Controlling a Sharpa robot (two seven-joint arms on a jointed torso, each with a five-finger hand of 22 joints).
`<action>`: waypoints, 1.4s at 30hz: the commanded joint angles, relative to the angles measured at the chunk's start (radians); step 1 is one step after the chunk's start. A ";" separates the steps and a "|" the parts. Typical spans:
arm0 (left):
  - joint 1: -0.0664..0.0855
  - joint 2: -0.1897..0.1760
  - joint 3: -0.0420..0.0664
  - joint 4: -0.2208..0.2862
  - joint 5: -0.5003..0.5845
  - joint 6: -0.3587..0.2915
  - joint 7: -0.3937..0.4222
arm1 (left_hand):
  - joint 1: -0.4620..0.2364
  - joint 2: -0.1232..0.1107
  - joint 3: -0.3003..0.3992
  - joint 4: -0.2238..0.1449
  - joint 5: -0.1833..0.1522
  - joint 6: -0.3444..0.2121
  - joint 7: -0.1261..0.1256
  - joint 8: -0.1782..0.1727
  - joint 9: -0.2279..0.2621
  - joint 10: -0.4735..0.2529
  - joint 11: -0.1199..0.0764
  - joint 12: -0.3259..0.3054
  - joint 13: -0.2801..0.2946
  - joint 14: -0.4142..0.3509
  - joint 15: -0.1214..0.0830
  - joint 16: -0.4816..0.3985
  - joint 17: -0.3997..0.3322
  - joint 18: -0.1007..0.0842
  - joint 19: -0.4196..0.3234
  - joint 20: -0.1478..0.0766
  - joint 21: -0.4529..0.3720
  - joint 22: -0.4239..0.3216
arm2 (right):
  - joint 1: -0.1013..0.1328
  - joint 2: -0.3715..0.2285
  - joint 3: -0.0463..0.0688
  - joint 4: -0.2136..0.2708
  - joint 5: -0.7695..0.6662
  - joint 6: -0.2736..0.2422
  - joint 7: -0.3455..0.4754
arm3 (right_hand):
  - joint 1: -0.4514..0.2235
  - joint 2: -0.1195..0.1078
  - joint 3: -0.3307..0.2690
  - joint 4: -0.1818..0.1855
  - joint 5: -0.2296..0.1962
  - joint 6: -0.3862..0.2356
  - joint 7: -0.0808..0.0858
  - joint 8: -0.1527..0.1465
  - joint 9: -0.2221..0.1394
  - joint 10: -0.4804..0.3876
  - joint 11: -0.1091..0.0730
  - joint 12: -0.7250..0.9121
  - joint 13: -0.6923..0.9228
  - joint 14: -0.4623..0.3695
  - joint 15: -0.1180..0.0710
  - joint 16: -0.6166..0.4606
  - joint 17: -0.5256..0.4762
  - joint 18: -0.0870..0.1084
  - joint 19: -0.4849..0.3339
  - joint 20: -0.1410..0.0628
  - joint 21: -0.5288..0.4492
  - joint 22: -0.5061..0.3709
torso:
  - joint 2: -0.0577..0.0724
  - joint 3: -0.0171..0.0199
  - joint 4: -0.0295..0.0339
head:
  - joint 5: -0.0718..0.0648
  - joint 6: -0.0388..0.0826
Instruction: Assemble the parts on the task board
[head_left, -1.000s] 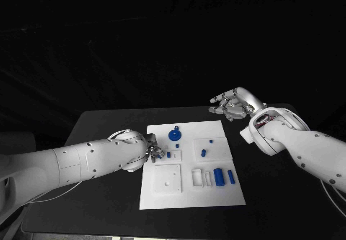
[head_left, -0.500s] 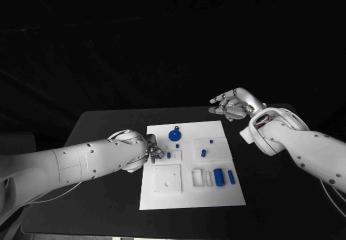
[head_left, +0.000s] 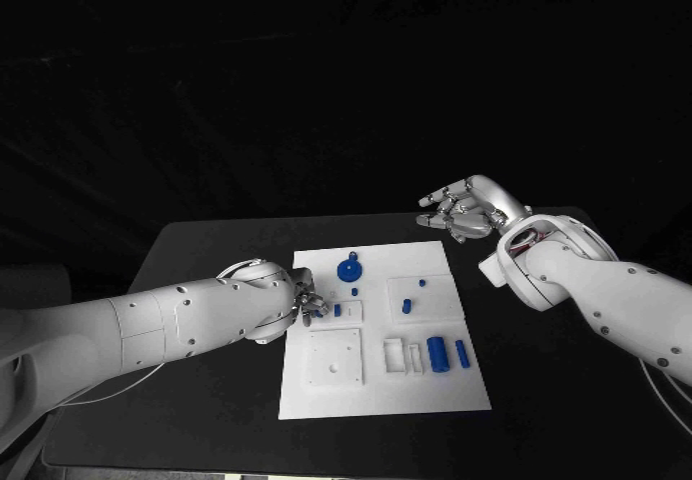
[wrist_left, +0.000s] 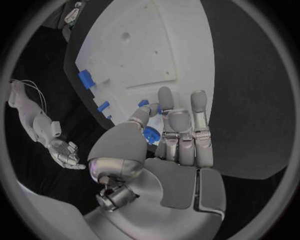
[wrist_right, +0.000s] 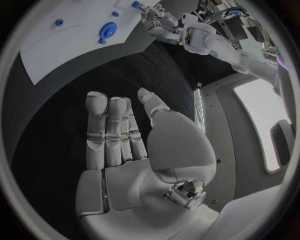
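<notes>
Left hand (wrist_left: 164, 131) pinches 1 blue part (wrist_left: 151, 134) over the task board (head_left: 378, 395) left edge; right hand (head_left: 469, 208) fingers spread, holding nothing.

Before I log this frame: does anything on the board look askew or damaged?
Nothing stands out. The task board lies flat, blue parts sit in its slots, and the left hand pinches one small blue part.

1. Head view: high, looking down at the task board (head_left: 382, 345) mid-table.
2. Left wrist view: close behind the left hand (wrist_left: 169, 137), facing the board.
3. Right wrist view: behind the right hand (wrist_right: 125, 145), apparently farther off; board shared.
</notes>
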 joint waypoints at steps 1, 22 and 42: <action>-0.002 0.008 -0.001 0.000 -0.006 0.031 0.001 | 0.012 0.003 0.054 -0.055 -0.005 0.061 -0.066 -0.003 -0.002 0.041 -0.006 -0.005 -0.001 -0.001 -0.002 -0.006 0.001 -0.001 -0.002 -0.002 0.003 0.017 | 0.000 0.001 0.001 0.000 -0.001 0.015 0.005 | 0.001 -0.011 0.004 -0.001 0.004 0.007 0.001 -0.004 0.000 0.004 -0.003 0.006 -0.001 0.002 0.000 0.006 -0.001 0.016 0.005 -0.003 0.003 0.058 | 0.000 0.0000 0.0004 | -0.001 -0.001; -0.011 0.022 -0.010 -0.012 -0.013 0.049 -0.001 | 0.030 -0.002 0.016 -0.044 -0.104 0.064 -0.056 -0.071 -0.104 0.039 0.000 -0.016 -0.005 -0.005 0.002 -0.015 -0.006 -0.004 -0.002 0.003 -0.009 0.014 | 0.000 0.001 0.000 0.000 0.000 0.017 0.006 | 0.000 -0.012 0.003 0.001 0.005 0.005 0.001 -0.005 0.000 0.004 -0.003 0.006 -0.002 0.001 0.001 0.005 0.000 0.016 0.004 -0.002 0.003 0.058 | 0.000 0.0000 0.0004 | -0.004 -0.002; -0.011 0.000 -0.009 -0.011 -0.006 0.025 -0.001 | 0.072 -0.122 -0.155 0.112 -0.152 0.026 -0.031 -0.108 -0.430 0.006 0.010 -0.051 -0.002 -0.015 0.016 -0.030 -0.020 -0.007 0.011 0.015 -0.065 0.013 | 0.000 -0.001 0.000 -0.002 0.003 0.015 0.008 | -0.001 -0.014 -0.001 0.004 0.008 -0.002 0.003 -0.005 0.000 0.003 -0.002 0.005 -0.003 0.000 0.001 0.004 -0.001 0.017 0.003 -0.002 -0.003 0.056 | 0.000 -0.0011 0.0005 | -0.005 0.002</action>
